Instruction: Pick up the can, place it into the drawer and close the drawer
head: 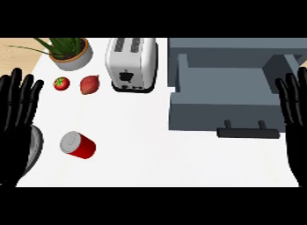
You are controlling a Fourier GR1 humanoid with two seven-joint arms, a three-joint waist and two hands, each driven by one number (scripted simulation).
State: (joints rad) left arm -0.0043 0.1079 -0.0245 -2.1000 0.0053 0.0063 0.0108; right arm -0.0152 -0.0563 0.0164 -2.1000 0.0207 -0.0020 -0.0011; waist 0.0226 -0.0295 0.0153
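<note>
The red can with a silver lid lies tilted on the white counter, well to the left of the drawer and nearer the view's lower edge than it. No brand, label or writing can be read on the can; its side shows plain red.

The drawer is a grey box pulled open, its hollow facing up and nothing showing inside. Its front panel faces the lower edge and bears a dark bar handle on two short posts. No lettering shows on it.

Just left of the drawer stands a white toaster with two slots on top and a dark lever on its front; no maker's name can be made out. Farther left of the drawer lie a reddish-brown sweet potato and, beside it, a small red tomato with a green top. Beyond them sits a potted plant in a pale round pot.

The left hand rests at the view's left edge, far from the drawer, fingers straight and up, holding nothing; a grey rounded rim peeps out beside it. The right hand rests at the right edge, just beside the drawer's right wall, fingers likewise straight and released.
</note>
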